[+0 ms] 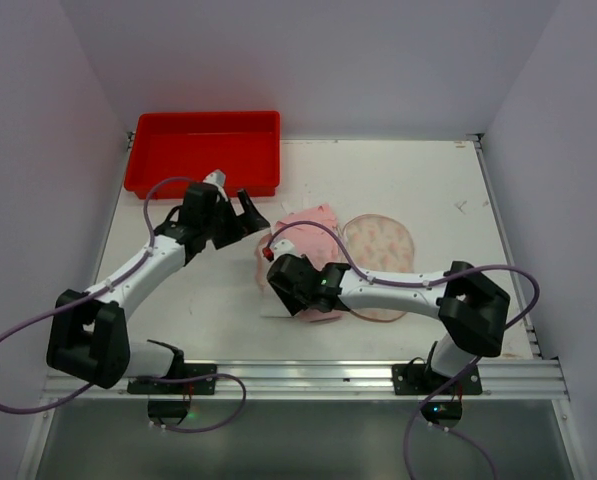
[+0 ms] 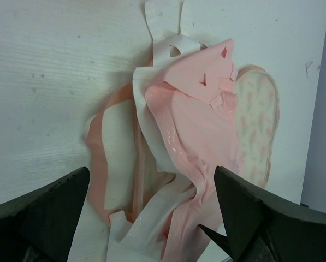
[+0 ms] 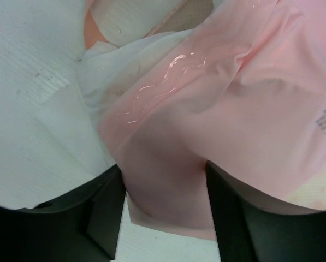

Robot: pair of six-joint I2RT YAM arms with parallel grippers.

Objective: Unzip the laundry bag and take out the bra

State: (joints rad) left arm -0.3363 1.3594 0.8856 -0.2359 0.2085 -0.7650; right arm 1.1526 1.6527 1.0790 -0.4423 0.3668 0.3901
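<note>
The bra is the crumpled pink and white garment in the middle of the table. The laundry bag, cream-peach with a small print, lies open, partly under the pink fabric. My left gripper (image 1: 240,214) is open and empty, hovering at the bag's far-left edge. In the left wrist view the bra and the open bag under it lie ahead of the open fingers (image 2: 242,210). My right gripper (image 1: 290,282) is at the bra's near end. Its fingers (image 3: 100,213) are still well apart, closing over the pink fabric (image 3: 168,180).
A rigid red plastic tray (image 1: 204,150) stands at the back left, just behind the left gripper. White walls close in the table on the left, right and back. The right arm lies across the table's near side, in front of the laundry bag.
</note>
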